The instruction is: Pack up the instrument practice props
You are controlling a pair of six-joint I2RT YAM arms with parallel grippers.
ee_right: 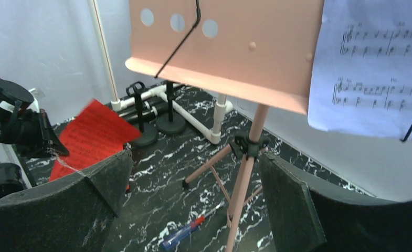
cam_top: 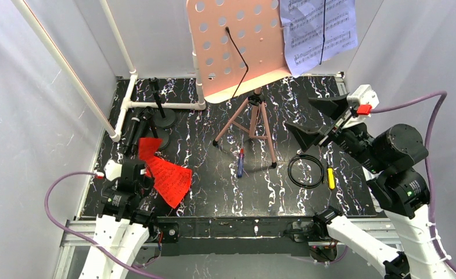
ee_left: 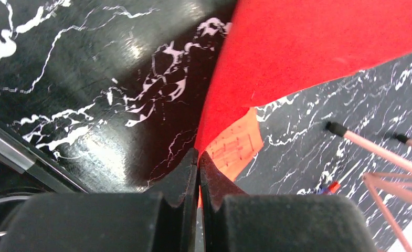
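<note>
My left claw (ee_left: 198, 156) is clenched on the edge of a red music sheet (cam_top: 170, 177), both tips pressed flat on the paper. The sheet bows up and away from the pinch, over the near left of the black marbled table (cam_top: 214, 197).

My right claw (cam_top: 318, 119) hangs released, jaws wide apart, on the right side, facing the pink sheet-music rack (cam_top: 237, 40). The rack stands upright on its tripod legs (cam_top: 251, 119) at the middle far part of the table. A white music sheet (cam_top: 318, 32) hangs at the rack's right edge, with a thin black wire arm across it.

Two black microphone stands with round bases stand at the far left, just beside the white pipe frame (cam_top: 161, 105). A blue and red screwdriver (cam_top: 240, 163) lies near the tripod's feet. A black cable loop (cam_top: 305, 170) and a yellow stick (cam_top: 330, 178) lie side by side on the right.
</note>
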